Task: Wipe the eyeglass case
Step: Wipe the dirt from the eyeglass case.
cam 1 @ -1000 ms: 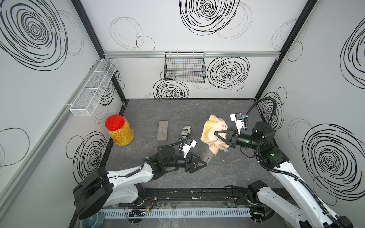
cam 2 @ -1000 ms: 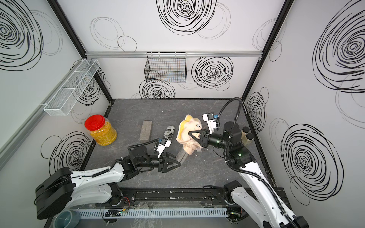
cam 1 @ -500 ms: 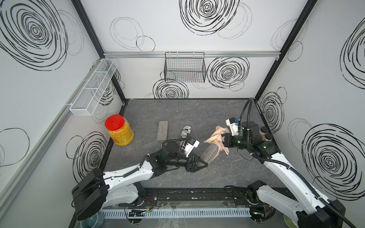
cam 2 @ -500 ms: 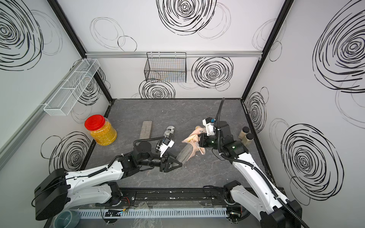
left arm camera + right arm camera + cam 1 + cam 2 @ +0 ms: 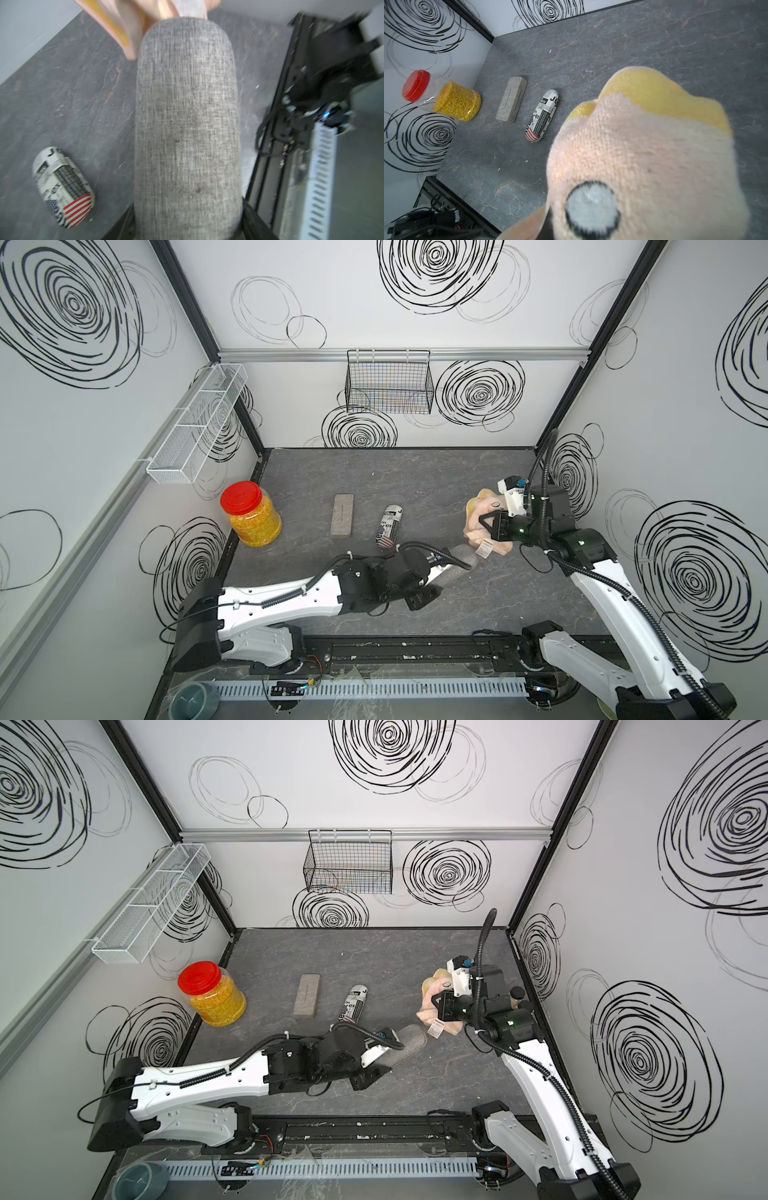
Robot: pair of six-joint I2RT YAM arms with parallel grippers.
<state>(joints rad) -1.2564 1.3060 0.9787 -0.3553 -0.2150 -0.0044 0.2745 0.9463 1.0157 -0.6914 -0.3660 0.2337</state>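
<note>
**Cloth drawn back to the tip of the case**

Since half a second ago the pink-and-yellow cloth (image 5: 478, 510) has slid off the grey eyeglass case (image 5: 457, 562) toward the right wall. It now bunches at the case's far end, and its white label hangs just beside the tip. The left gripper has also turned sharply over the table (image 5: 415, 477).

The left gripper (image 5: 434, 578) is clamped on the near end of the eyeglass case. In the left wrist view the dark jaws press on either side of the woven fabric, and the case (image 5: 187, 124) runs away from the camera to meet the cloth at its rounded far end.

The right gripper (image 5: 482, 524) is closed tight on the cloth, which fills most of the right wrist view (image 5: 643, 155). Both top views show the case tilted, its far end pointing toward the right gripper.

Further out on the table, well apart from both grippers, lie a newspaper-print case (image 5: 388, 526) and a grey block (image 5: 343, 514). A red-lidded jar (image 5: 250, 516) of yellow grains stands by the left wall.
</note>
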